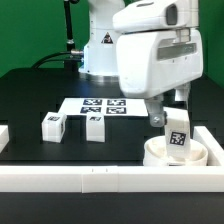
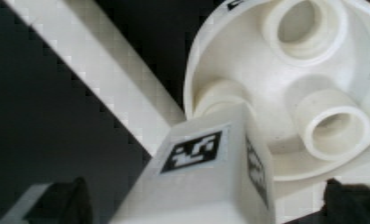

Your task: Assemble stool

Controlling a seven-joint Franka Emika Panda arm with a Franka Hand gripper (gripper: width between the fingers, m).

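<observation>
Seat disc [image 1: 150, 153] sits on the table [image 1: 30, 100] at the exterior view's right, in the corner where the front border rail [image 1: 100, 180] meets the side rail [image 1: 214, 140]. One tagged leg [image 1: 178, 134] stands on it, roughly upright with a slight lean, tag facing the camera.

My jaws are open wide and straddle that leg without gripping it. The wrist view shows this best: dark fingers [image 2: 57, 206] stand off to either side of the leg [image 2: 203, 158], with a gap between each finger and the leg. In the exterior view my white hand housing [image 1: 150, 50] blocks most of this; only one finger [image 1: 159, 116] shows beside the leg.

Wrist view only: the top face of the seat disc [image 2: 253, 70] with two round open sockets [image 2: 317, 28] [image 2: 336, 130], and a white rail [image 2: 93, 70] crossing the black surface next to the disc. I can't tell from either view whether the leg's foot is seated in a socket.

Exterior view only: two more legs lying loose on the table, one [image 1: 52, 125] and the other [image 1: 96, 127], near each other but not touching, well apart from the disc toward the exterior view's left. The marker board [image 1: 104, 104] lies flat behind them.
</observation>
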